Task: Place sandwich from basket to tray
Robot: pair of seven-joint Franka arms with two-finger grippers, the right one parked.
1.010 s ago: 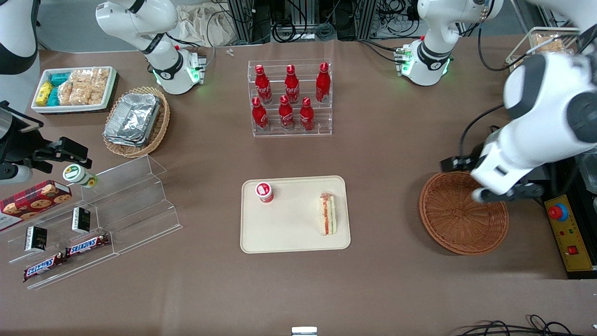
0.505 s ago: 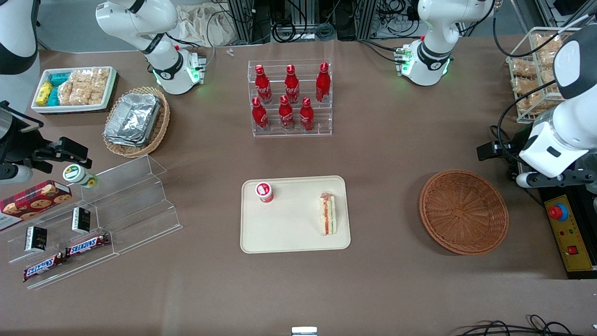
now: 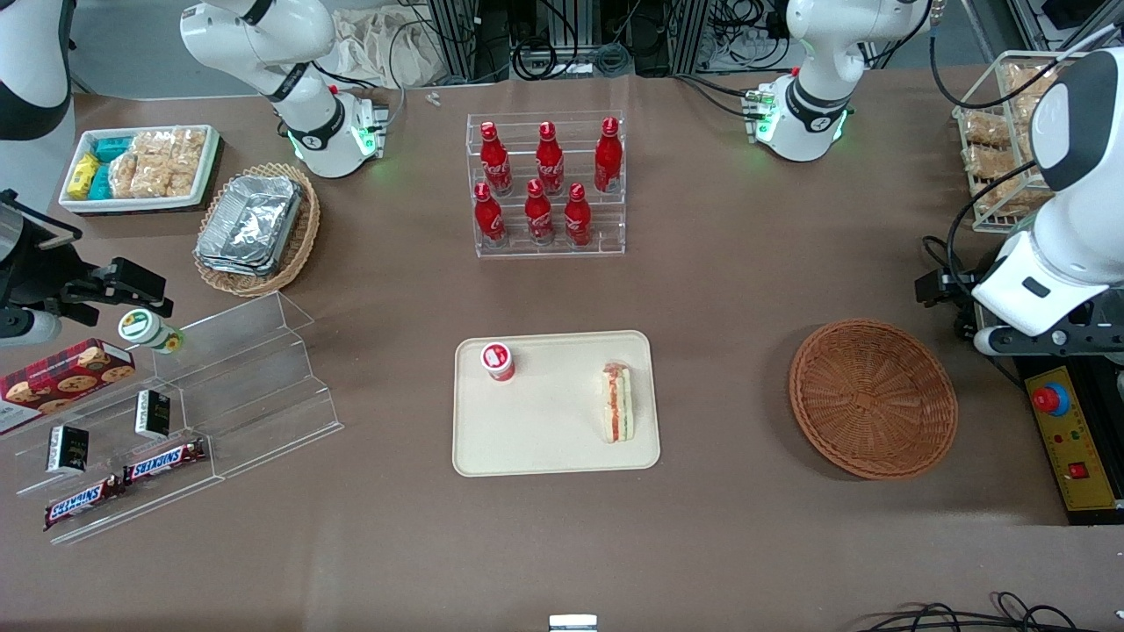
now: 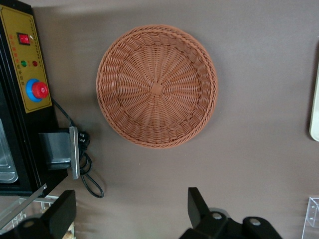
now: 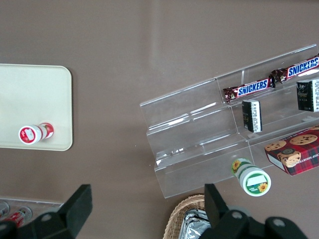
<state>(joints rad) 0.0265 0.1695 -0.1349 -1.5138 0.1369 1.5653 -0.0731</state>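
Note:
The sandwich point(image 3: 617, 404), a pale wedge with red and green filling, lies on the cream tray point(image 3: 555, 443) near the tray's edge closest to the basket. The reddish-brown wicker basket point(image 3: 872, 398) point(image 4: 157, 92) holds nothing. My left gripper point(image 3: 990, 339) point(image 4: 129, 213) hangs above the table beside the basket's rim, toward the working arm's end and slightly farther from the front camera than the basket's middle. Its fingers point(image 4: 197, 205) stand wide open with only bare table between them. A sliver of the tray's rim point(image 4: 315, 109) shows in the left wrist view.
A small red-capped cup point(image 3: 497, 361) stands on the tray. A black and yellow control box with a red button point(image 3: 1051, 399) point(image 4: 37, 90) lies beside the basket under my arm. A rack of red bottles point(image 3: 544, 184) stands mid-table. A wire rack of snacks point(image 3: 997, 145) sits at the working arm's end.
My left arm has swung off the basket toward the working arm's end of the table and risen. Over the last half second it barely shifted. The sandwich has stayed on the tray.

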